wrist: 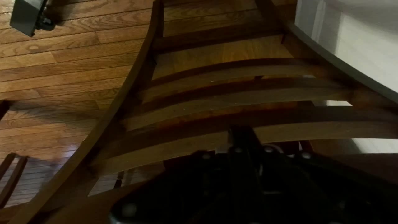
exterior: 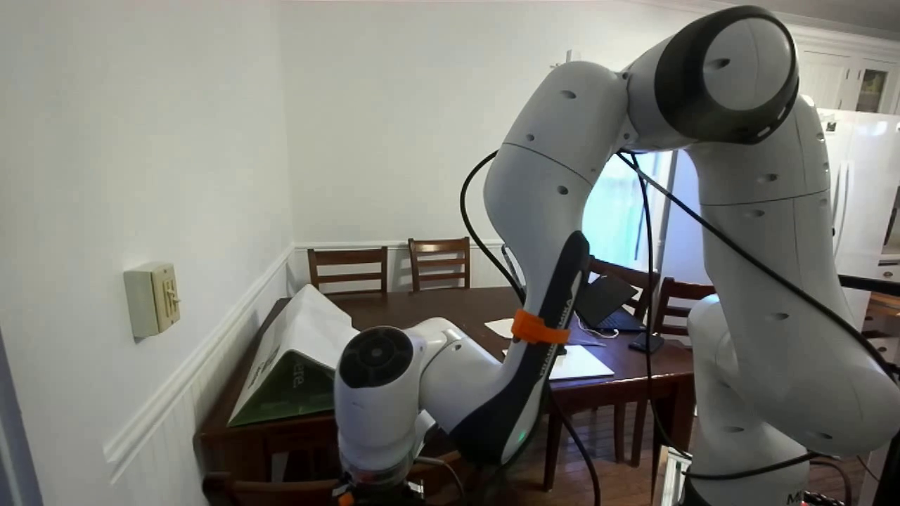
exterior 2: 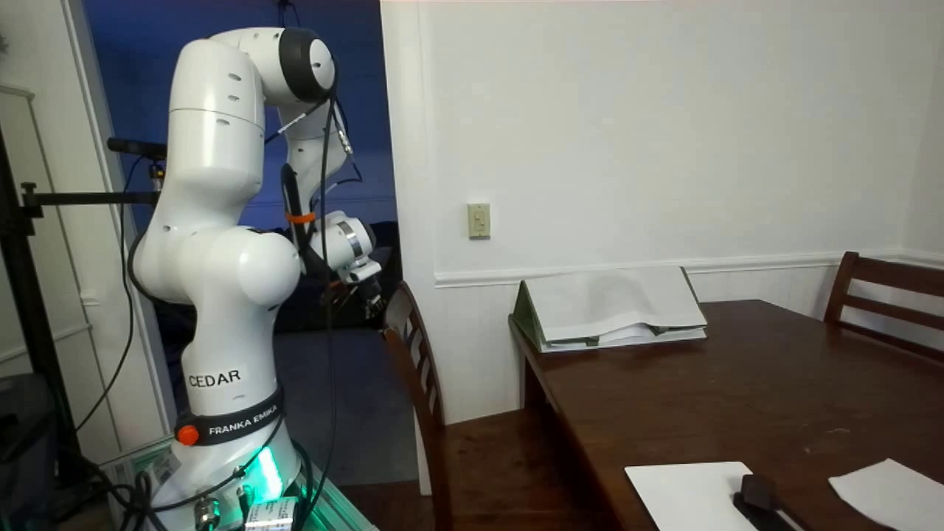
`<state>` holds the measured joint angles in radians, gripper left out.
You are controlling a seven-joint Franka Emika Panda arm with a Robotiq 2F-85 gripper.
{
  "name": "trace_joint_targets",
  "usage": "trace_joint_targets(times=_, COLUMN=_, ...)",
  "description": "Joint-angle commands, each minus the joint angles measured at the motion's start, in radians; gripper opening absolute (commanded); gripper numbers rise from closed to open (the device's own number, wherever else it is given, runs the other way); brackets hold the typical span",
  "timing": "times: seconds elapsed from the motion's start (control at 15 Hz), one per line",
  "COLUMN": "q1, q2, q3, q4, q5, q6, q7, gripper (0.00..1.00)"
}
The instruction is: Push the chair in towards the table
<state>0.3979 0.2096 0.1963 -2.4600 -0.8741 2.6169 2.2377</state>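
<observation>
The dark wooden chair [exterior 2: 501, 457] stands at the near side of the dark table [exterior 2: 737, 391], its back towards the robot and its seat partly under the tabletop edge. Its top rail [exterior: 274, 492] shows at the bottom of an exterior view, and its slatted back [wrist: 242, 99] fills much of the wrist view. My gripper [wrist: 244, 133] looks shut and empty, its dark fingertips together in front of a back slat. In an exterior view the gripper [exterior 2: 372, 299] is just behind the top of the chair back. Whether it touches the chair I cannot tell.
A white and green folded board [exterior 2: 619, 306] stands on the table by the wall. White paper [exterior 2: 686, 494] and a laptop [exterior: 612, 302] also lie on the table. Another chair [exterior 2: 892, 302] stands at the table's far side. The wall [exterior: 169, 211] is close beside the chair.
</observation>
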Motion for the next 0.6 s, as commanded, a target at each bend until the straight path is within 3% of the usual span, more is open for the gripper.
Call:
trace_joint_targets(times=0.0, q1=-0.028, q2=-0.038, q3=-0.069, q4=-0.008, q5=-0.1, q6=0.004, q7=0.099, gripper=0.06)
trace_joint_targets(times=0.53, q1=-0.079, q2=-0.051, q3=-0.164, q4=-0.012, q5=-0.131, q6=0.06, q7=0.089, gripper=0.06)
